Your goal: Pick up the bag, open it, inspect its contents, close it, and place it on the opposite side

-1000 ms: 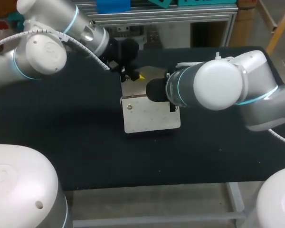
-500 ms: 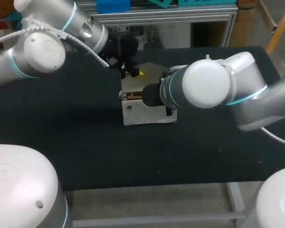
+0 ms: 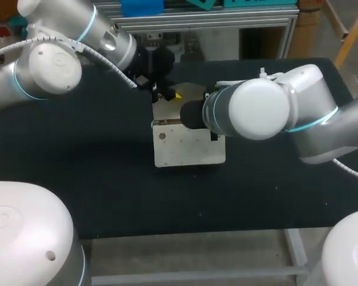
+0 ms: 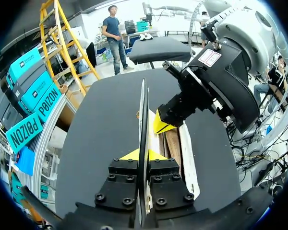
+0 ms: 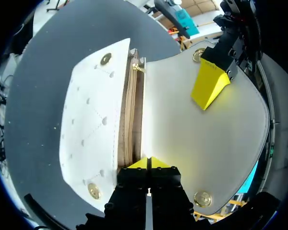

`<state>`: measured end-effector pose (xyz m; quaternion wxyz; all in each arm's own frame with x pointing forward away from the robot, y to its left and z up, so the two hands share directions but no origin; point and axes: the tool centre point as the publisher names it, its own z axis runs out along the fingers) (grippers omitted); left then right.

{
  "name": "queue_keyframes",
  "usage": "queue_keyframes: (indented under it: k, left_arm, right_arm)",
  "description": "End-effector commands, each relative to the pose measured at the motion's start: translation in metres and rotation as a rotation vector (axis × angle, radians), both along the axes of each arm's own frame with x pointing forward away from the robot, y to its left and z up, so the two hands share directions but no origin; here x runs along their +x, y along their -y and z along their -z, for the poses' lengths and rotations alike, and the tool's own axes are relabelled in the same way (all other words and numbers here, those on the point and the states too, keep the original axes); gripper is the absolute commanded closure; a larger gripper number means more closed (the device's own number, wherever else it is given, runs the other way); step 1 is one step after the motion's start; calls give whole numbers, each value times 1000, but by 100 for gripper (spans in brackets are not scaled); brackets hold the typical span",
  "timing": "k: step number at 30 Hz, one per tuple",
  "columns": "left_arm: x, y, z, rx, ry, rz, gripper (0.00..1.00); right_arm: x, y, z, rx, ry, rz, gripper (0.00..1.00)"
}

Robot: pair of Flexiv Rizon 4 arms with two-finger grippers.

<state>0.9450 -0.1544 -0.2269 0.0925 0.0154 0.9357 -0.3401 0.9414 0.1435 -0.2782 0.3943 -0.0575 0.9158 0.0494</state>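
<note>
the white bag (image 3: 188,146) was seen held up mid-bench (image 3: 95,179), its raised flap (image 5: 206,134) clenched edge-on in the left tool (image 4: 143,155), while the mouth's rim, running straight ahead, was pinched by the right tool (image 5: 149,163).

Black-topped table (image 3: 95,179), matte surface, a few pale specks, grey frame underneath

Open table (image 3: 89,179) around the bag (image 3: 188,149); left arm (image 3: 53,59) and right arm (image 3: 262,110) close overhead.
</note>
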Motion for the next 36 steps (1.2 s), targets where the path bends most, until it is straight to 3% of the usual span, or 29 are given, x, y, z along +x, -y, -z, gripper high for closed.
queue_keyframes:
  k: [1,6,15,23,36]
  left_arm:
    - [-1,1,-1,3,1,1,100]
    - [0,0,-1,1,-1,-4,100]
    - [9,-7,-7,-19,8,-48,100]
    - [16,-7,-2,-22,-6,-74,100]
    - [-4,-6,-10,-56,38,-4,100]
  right_arm:
    - [7,-4,2,1,13,-2,100]
    - [13,-11,10,-9,-8,-20,100]
    - [-4,-12,33,-22,-58,-32,100]
    - [-14,-12,32,-22,-54,-30,100]
    - [8,-12,48,-22,-182,-6,100]
